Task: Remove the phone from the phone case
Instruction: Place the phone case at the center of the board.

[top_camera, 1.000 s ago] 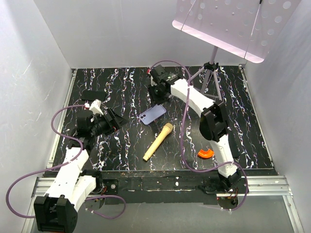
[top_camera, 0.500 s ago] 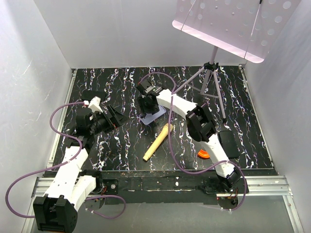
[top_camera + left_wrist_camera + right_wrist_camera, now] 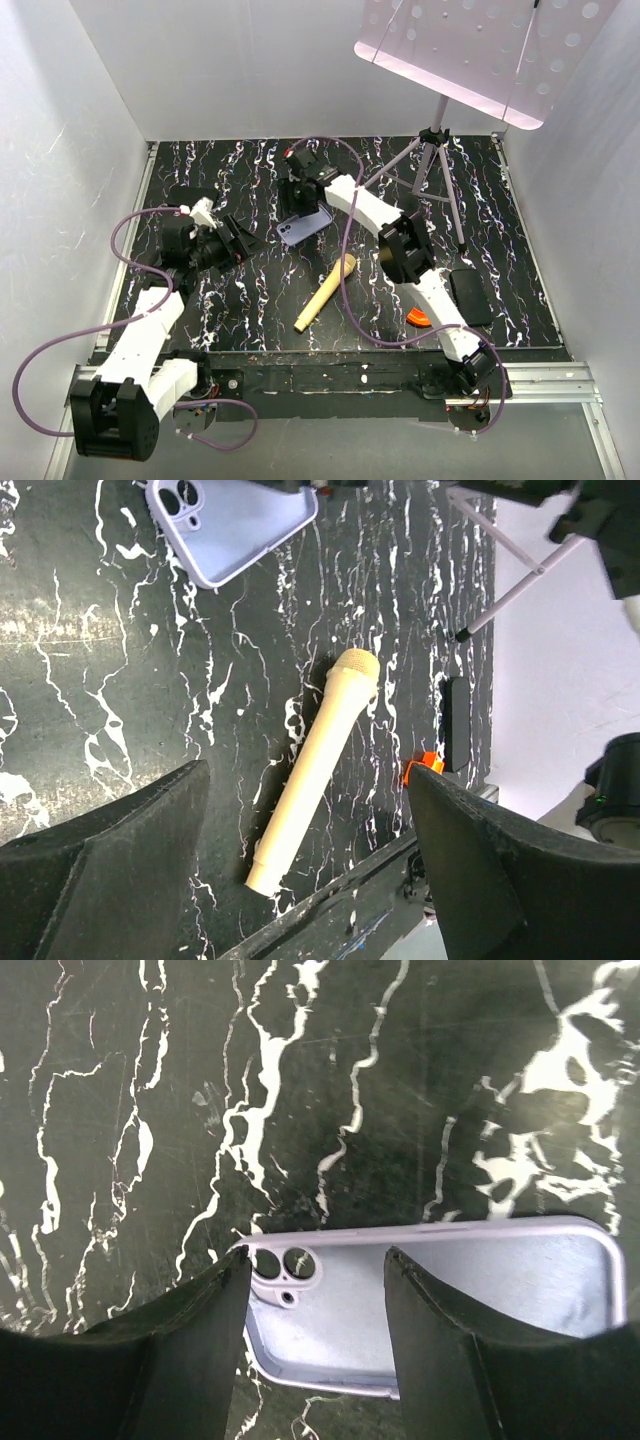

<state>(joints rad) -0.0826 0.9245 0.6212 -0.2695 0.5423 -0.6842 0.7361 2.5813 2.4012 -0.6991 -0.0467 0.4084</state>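
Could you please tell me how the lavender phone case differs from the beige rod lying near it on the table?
The lavender phone case is a thin, flat, rounded-corner shell with a camera cutout; the beige rod is long and round with a wider domed end. The case lies under the open right gripper; the rod lies apart, with no gripper over it. Both rest flat on the black marbled table.

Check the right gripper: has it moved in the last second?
Yes. The right gripper has shifted left, farther from the tripod, and now sits over the camera end of the phone case.
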